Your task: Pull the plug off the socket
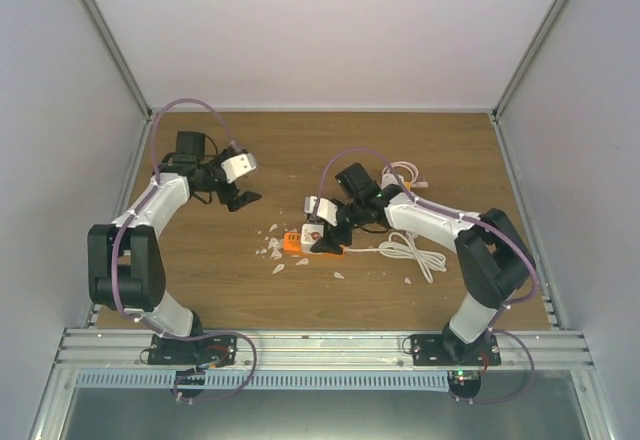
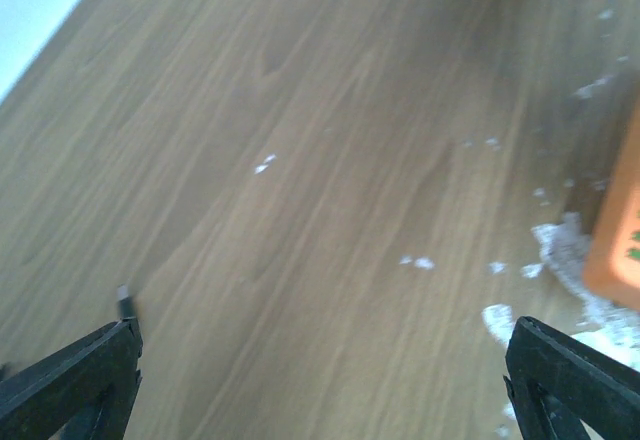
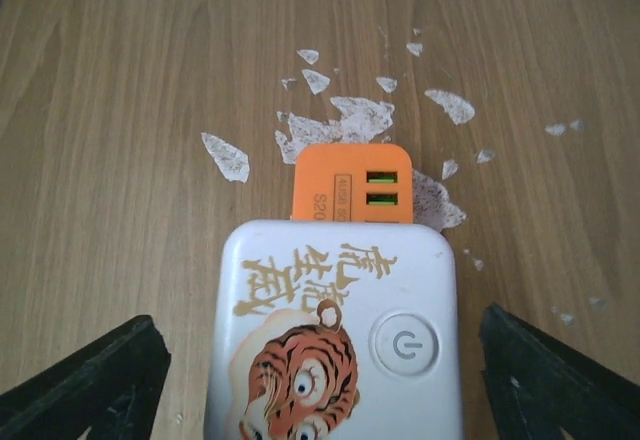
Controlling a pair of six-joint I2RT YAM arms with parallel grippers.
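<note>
Spread black fingers [image 3: 95, 380] of the right gripper [image 3: 320, 325] stand either side of the white tiger-printed plug, clear of it and holding nothing. The orange socket's end [image 3: 350, 185] points away, and the plug is still on it. On the left wrist, the left gripper [image 2: 322, 335] hangs released over the wooden table [image 2: 300, 160]. From above, the socket block lies mid-table beneath the right gripper, with a white cable [image 1: 415, 255] coiled to its right. This looks like the approach step. The next move calls for pinching the plug.

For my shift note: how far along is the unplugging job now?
Done: nothing visible; the white tiger-print block sits against the orange block. In hand: the right end effector straddles it, open, not gripping. Left to do: grip and pull apart. The left end effector hangs open.
</note>
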